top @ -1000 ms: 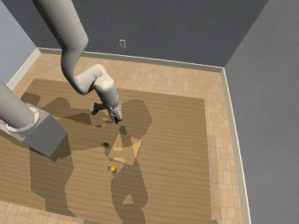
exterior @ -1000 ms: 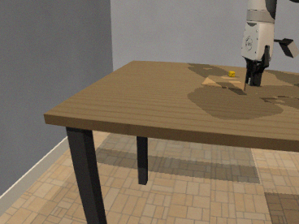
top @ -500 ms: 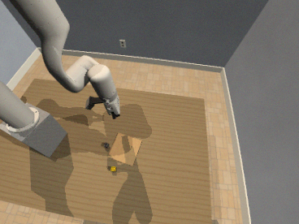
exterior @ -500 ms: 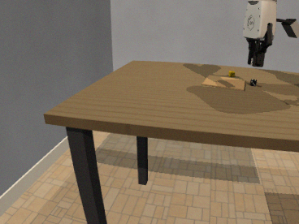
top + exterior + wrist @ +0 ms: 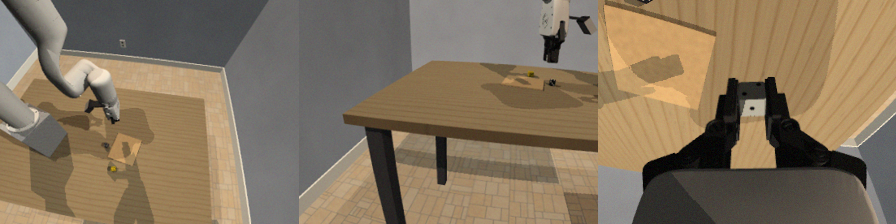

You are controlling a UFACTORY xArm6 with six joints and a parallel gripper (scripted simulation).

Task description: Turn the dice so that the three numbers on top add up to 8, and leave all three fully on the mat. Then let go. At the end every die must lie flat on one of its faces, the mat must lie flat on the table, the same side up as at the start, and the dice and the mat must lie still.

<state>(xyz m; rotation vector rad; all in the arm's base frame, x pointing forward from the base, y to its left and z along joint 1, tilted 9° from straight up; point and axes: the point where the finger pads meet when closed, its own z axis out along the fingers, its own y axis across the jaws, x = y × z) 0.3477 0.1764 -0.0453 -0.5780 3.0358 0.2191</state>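
My gripper (image 5: 751, 91) (image 5: 114, 119) (image 5: 552, 59) is shut on a white die (image 5: 752, 106) and holds it high above the table, clear of the mat. The face towards the wrist camera shows several dots. The tan mat (image 5: 131, 152) (image 5: 526, 84) (image 5: 645, 50) lies flat on the wooden table and bears no dice. A black die (image 5: 106, 144) (image 5: 552, 82) lies on the table just beside one mat edge. A yellow die (image 5: 113, 168) (image 5: 530, 74) lies on the table off another edge of the mat.
The arm's grey base (image 5: 42, 134) stands on the table (image 5: 175, 162) (image 5: 433, 97) to the left in the top view. The floor is tiled, with walls around.
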